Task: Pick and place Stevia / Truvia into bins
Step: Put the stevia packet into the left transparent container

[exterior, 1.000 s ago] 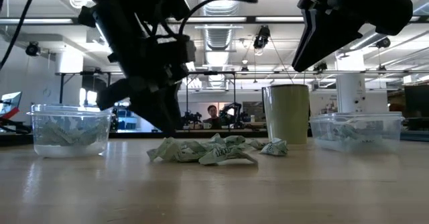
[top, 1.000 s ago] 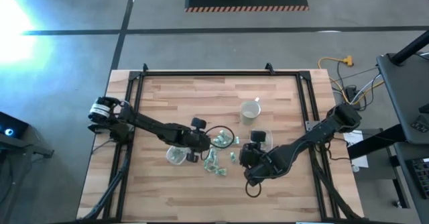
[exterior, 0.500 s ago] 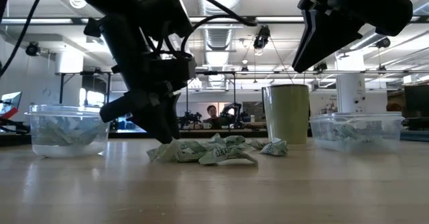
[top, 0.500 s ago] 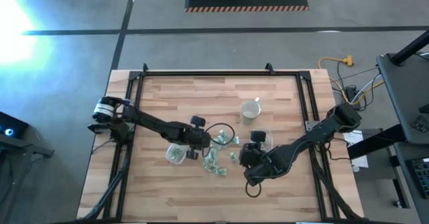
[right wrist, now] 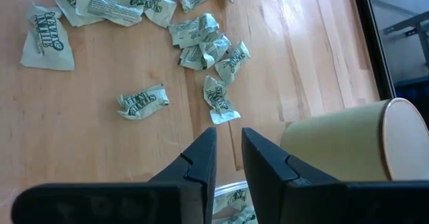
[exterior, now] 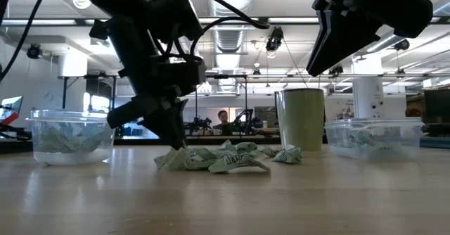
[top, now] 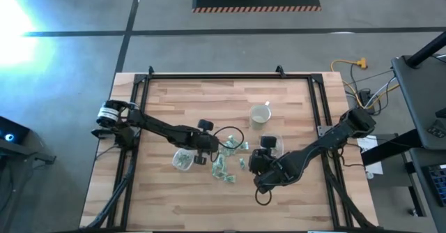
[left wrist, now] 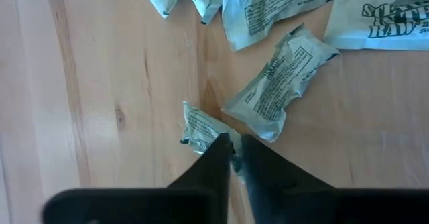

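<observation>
The left tool is down at the near edge of the packet heap, its fingers nearly pressed together on the corner of one small packet. That hold looks thin: only an edge of paper sits between the tips, so the packet could slip free on the lift, or drag its neighbour, which touches it, across the counter. Whether the tips truly grip the paper or only press it to the wood is hard to make out.

Just beside the heap stands the round bin, already holding packets; a careless swing could knock it.

The right tool hangs above the counter near the other bin, fingers a little apart and holding nothing. It sits close to the heap, so the two arms could crowd each other if both reach in.

Farther back the mug stands clear. In the low view the heap lies in plain sight, and the mug covers what lies behind it.
</observation>
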Controlling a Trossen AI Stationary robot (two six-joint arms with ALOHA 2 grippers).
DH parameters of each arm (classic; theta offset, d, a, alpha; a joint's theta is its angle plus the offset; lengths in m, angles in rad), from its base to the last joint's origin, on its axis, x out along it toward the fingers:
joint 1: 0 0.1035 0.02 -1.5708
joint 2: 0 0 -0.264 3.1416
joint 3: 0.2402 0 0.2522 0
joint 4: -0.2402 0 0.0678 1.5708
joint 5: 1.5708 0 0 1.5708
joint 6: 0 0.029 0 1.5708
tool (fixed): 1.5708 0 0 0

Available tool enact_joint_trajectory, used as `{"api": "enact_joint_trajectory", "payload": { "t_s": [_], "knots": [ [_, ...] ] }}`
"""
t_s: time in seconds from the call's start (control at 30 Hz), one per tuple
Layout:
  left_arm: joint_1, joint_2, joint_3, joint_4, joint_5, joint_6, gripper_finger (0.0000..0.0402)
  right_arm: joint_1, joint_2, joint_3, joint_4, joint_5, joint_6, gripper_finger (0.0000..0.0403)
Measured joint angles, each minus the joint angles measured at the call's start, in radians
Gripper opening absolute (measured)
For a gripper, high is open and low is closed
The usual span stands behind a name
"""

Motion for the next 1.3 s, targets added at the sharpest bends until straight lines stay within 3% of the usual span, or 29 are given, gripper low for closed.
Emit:
{"api": "enact_joint_trajectory", "payload": {
  "t_s": [0.33,0.67,1.0,1.3],
  "knots": [
    [-0.003,-0.042,0.006,0.002,-0.01,-0.006,0.0001,0.0,0.0,0.0,-0.001,0.0,0.0,0.0061],
    [-0.092,-0.217,-0.002,-0.062,-0.104,-0.065,0.0,0.0,0.0,-0.003,0.0,0.0,-0.001,0.0061],
    [-0.338,-0.437,-0.04,-0.286,-0.166,-0.319,0.0,0.0,0.0,-0.007,0.001,0.0,0.0,0.0057],
    [-0.486,-0.492,-0.12,-0.373,-0.159,-0.59,0.0,0.0,0.0,-0.007,0.007,0.0,0.0,0.0057]
  ]
}}
